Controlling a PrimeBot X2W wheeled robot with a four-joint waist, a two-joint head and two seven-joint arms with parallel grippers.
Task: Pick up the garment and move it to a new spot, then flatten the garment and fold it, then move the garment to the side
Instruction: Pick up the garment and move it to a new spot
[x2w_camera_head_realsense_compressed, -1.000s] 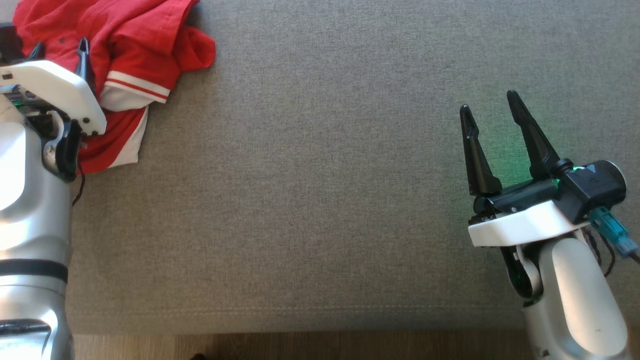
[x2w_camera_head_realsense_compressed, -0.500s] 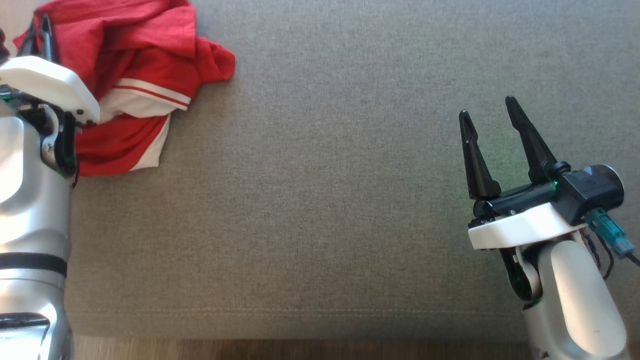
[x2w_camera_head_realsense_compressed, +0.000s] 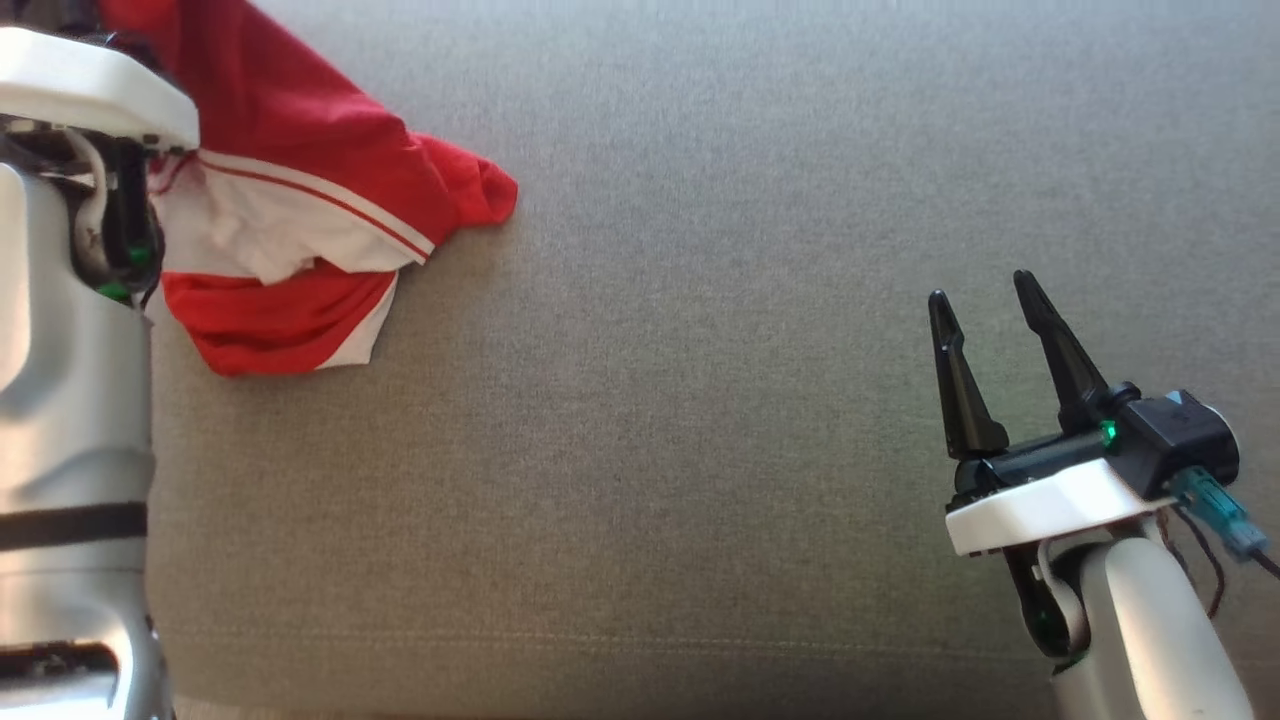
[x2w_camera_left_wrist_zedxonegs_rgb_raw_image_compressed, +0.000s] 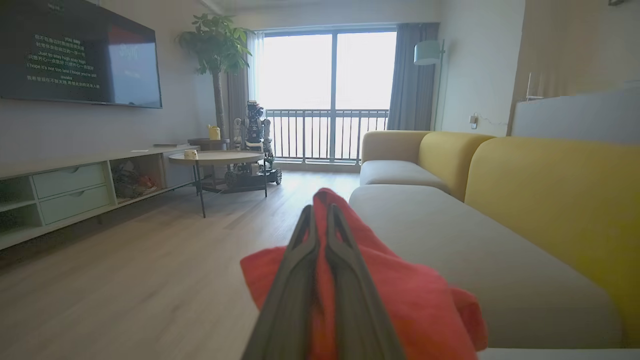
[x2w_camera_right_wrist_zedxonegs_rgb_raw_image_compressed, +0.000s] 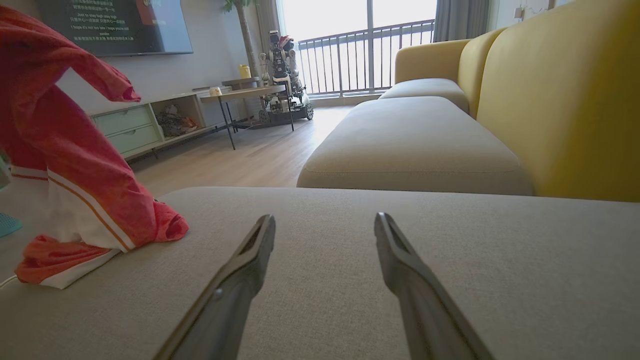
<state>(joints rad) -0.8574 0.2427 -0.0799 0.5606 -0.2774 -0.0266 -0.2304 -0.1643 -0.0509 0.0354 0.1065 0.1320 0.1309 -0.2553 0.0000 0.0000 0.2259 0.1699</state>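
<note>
The garment (x2w_camera_head_realsense_compressed: 300, 210) is red cloth with white panels and stripes, hanging at the upper left of the head view with its lower end resting on the grey cushion (x2w_camera_head_realsense_compressed: 650, 400). In the left wrist view my left gripper (x2w_camera_left_wrist_zedxonegs_rgb_raw_image_compressed: 320, 215) is shut on a fold of the garment (x2w_camera_left_wrist_zedxonegs_rgb_raw_image_compressed: 400, 290), red cloth bulging on both sides of the fingers. The right wrist view shows the garment (x2w_camera_right_wrist_zedxonegs_rgb_raw_image_compressed: 75, 170) lifted at the left, draping down onto the cushion. My right gripper (x2w_camera_head_realsense_compressed: 985, 285) stands open at the lower right, well apart from the cloth, nothing between its fingers (x2w_camera_right_wrist_zedxonegs_rgb_raw_image_compressed: 250, 260).
The grey seat cushion stretches wide between the arms. A yellow backrest (x2w_camera_right_wrist_zedxonegs_rgb_raw_image_compressed: 560, 95) runs along its right side. Beyond the sofa are wood floor (x2w_camera_left_wrist_zedxonegs_rgb_raw_image_compressed: 125, 280), a round side table (x2w_camera_left_wrist_zedxonegs_rgb_raw_image_compressed: 215, 157), a low TV cabinet (x2w_camera_left_wrist_zedxonegs_rgb_raw_image_compressed: 70, 187) and a balcony door.
My left gripper closed on the garment and raised it; the cloth now hangs stretched and has shifted right. The head view has moved too. The right gripper stays open.
</note>
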